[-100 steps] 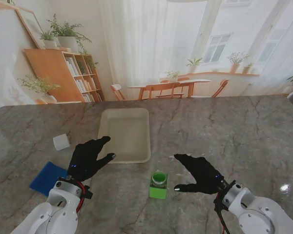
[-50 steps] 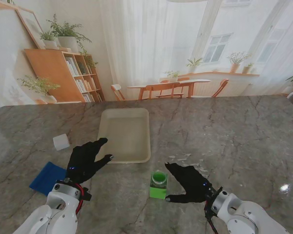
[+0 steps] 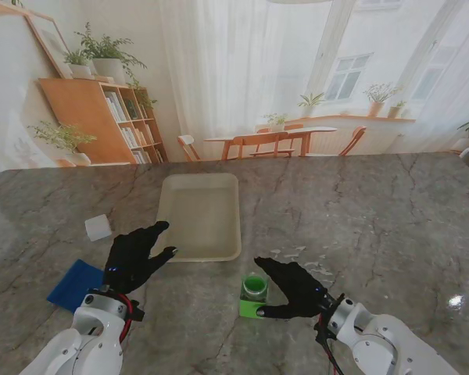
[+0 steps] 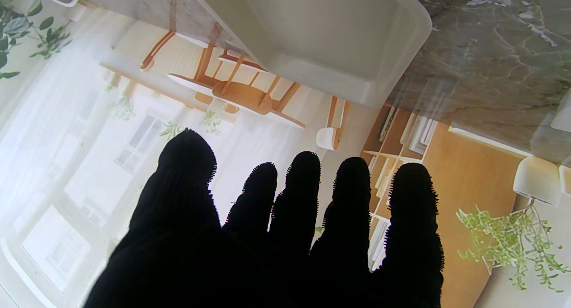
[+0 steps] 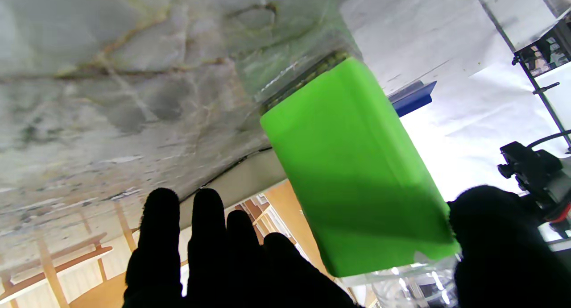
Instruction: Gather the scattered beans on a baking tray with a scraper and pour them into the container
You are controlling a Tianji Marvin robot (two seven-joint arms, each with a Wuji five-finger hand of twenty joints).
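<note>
The right hand [image 3: 293, 287], fingers spread and holding nothing, partly hides the green container [image 3: 253, 297]; the left hand [image 3: 133, 256] hovers open; no beans can be made out.

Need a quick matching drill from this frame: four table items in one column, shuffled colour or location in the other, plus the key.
Column 1
1. baking tray
2. container
3. scraper
4. small cube

Column 2
A. blue, flat on the table, to the left of the left hand
B. green base with a clear top, just to the left of the right hand
C. white, on the table farther from me than the blue item
D. cream, rectangular, middle of the table

Pairs: 1-D, 2-B, 3-A, 4-C
</note>
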